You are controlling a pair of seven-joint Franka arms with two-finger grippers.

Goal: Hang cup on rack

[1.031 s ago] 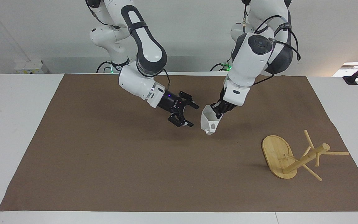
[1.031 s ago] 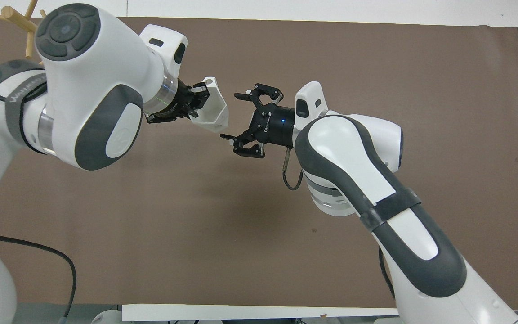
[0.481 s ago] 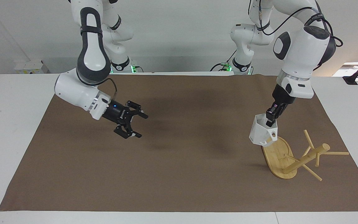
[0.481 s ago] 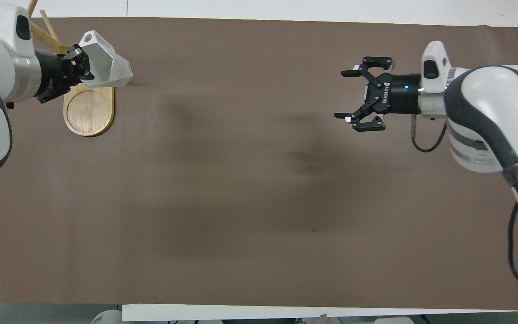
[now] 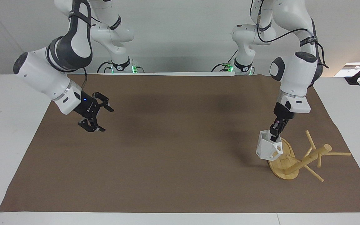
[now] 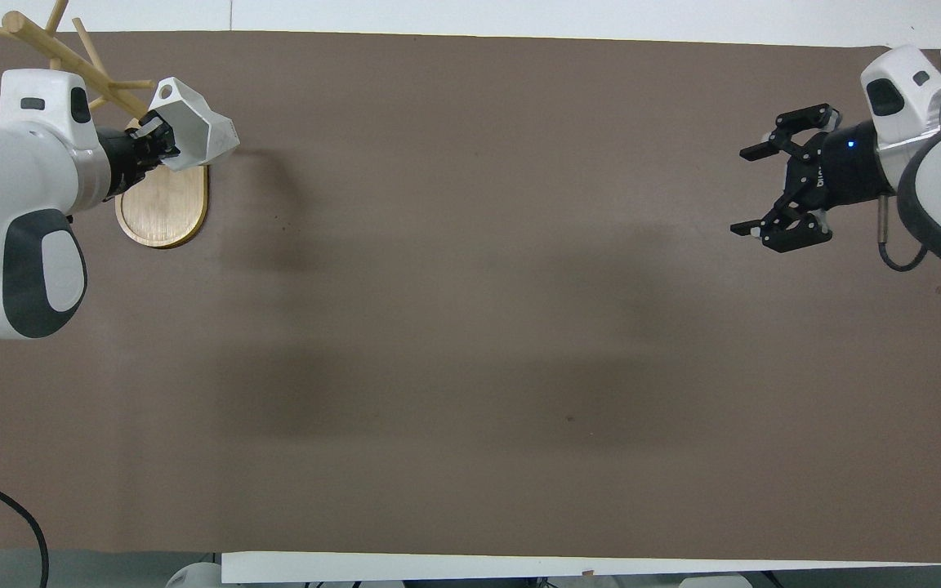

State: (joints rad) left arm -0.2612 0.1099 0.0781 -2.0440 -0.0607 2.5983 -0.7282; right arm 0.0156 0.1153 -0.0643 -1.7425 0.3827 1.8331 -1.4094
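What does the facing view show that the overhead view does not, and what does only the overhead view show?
Only the facing view shows both arms up to their bases, and the cup hanging above the rack, near its base. Only the overhead view shows the bare oval top of the rack's base. Both show the left gripper shut on the cup's rim, the cup not yet on a peg, and the right gripper open over the brown mat.

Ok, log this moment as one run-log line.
left gripper: shut on cup, over rack base | right gripper: open, moving away | cup not hung
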